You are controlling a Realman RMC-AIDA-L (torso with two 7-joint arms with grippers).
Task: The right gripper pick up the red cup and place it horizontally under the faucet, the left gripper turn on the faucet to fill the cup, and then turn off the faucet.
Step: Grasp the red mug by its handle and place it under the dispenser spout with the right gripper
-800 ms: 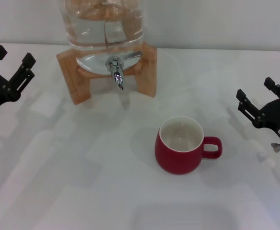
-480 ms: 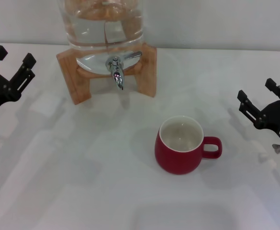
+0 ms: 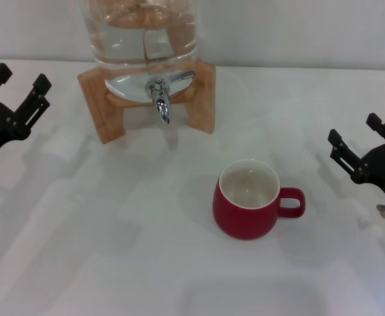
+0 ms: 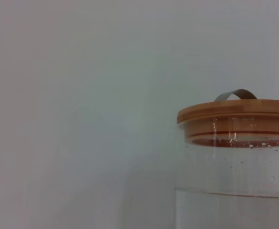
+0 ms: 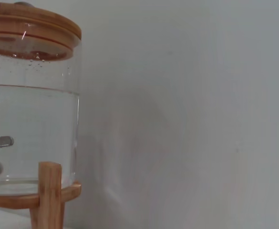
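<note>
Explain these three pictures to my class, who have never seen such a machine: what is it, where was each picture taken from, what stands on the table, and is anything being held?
This is a robot with two arms, each ending in a black claw. The wide picture comes from a camera on its head, looking down at a white table. The left gripper waits at the left edge, the right gripper at the right; both are open and hold nothing.

On the table stands a glossy red cup, upright and empty, handle towards the right gripper. Behind it is a clear glass water dispenser on a wooden stand, with a small chrome faucet.

The other two pictures come from cameras on the wrists. Both show the dispenser's side and its wooden lid before a plain wall.
</note>
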